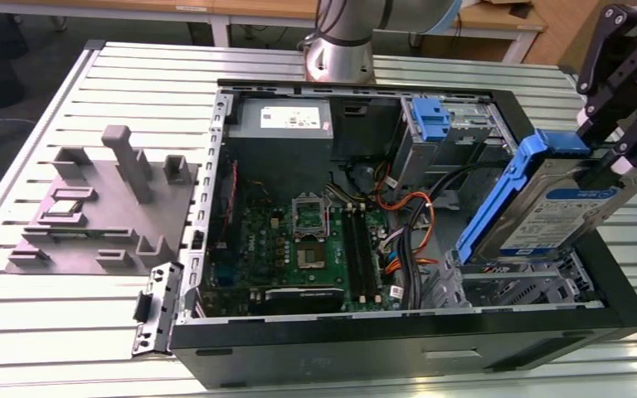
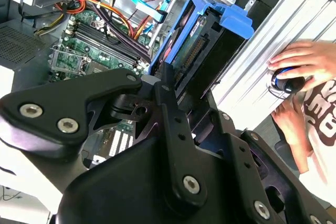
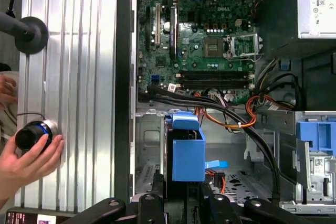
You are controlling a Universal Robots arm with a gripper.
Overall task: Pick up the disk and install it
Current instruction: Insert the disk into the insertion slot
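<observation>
Exterior view, gripper (image 1: 615, 166) holds disk (image 1: 549, 217), tilted over case (image 1: 407, 338)

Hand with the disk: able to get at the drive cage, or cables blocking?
Likely yes: the hand holds the disk tilted just above the drive cage; the black cables seem to run beside it, not across.

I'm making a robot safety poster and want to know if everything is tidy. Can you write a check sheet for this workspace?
Surface: slatted metal table with an open computer case lying on it.
Job's things: disk in blue rails, tilted, lower end inside the case.
Clutter: grey fixture block beside the case.
Grippers: end effector shut on the disk's upper end.
Cables: orange and black cables loose inside the case.
Surroundings: person's hand at the table edge.
</observation>
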